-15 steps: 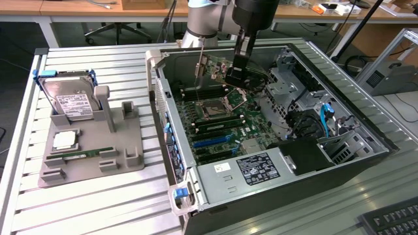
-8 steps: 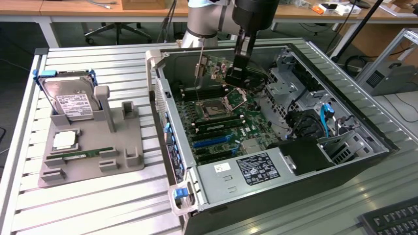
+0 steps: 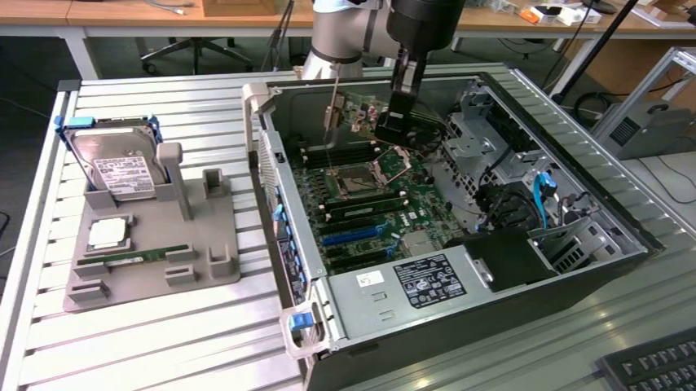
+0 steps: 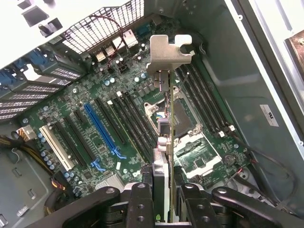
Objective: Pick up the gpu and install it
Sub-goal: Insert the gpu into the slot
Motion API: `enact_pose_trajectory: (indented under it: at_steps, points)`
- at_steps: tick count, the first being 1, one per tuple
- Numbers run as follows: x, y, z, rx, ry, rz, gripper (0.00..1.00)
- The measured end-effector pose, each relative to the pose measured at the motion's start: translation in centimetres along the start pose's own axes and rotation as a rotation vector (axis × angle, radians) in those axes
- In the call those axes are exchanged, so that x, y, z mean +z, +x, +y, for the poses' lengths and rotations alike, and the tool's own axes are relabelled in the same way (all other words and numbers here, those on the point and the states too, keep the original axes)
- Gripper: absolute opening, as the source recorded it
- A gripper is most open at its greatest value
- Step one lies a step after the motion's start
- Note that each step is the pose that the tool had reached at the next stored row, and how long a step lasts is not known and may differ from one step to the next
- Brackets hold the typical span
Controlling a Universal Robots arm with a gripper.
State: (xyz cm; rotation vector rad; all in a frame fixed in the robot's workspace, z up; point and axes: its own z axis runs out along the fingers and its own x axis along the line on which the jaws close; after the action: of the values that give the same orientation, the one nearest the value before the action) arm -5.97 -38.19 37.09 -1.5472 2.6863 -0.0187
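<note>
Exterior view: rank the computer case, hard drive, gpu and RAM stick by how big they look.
1. computer case
2. hard drive
3. gpu, raised and seen at a slant, so its rank against the stick is unsure
4. RAM stick, long but very thin

1. A robotics lab / test workshop is indicated.
2. A grey jointed robot arm (image 3: 337,32) w/ black gripper (image 3: 392,137) is seen over an open black metal PC tower case (image 3: 609,269), its green motherboard (image 4: 71,118) exposed.
3. Case & grey moulded parts fixture (image 3: 142,285) are set on a ribbed aluminium-profile bench (image 3: 163,102).
4. Light wooden desks (image 3: 130,16), a black office-chair base (image 3: 196,49) & a silver alu. extrusion frame (image 3: 674,73) are seen behind.
</note>
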Motion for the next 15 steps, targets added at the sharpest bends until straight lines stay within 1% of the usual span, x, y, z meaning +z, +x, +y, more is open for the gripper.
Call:
enact_pose_trajectory:
  at_steps: [15]
  points:
    - [0.01, 0.00, 0.00, -0.041, -0.0012, -0.0012, 0.27]
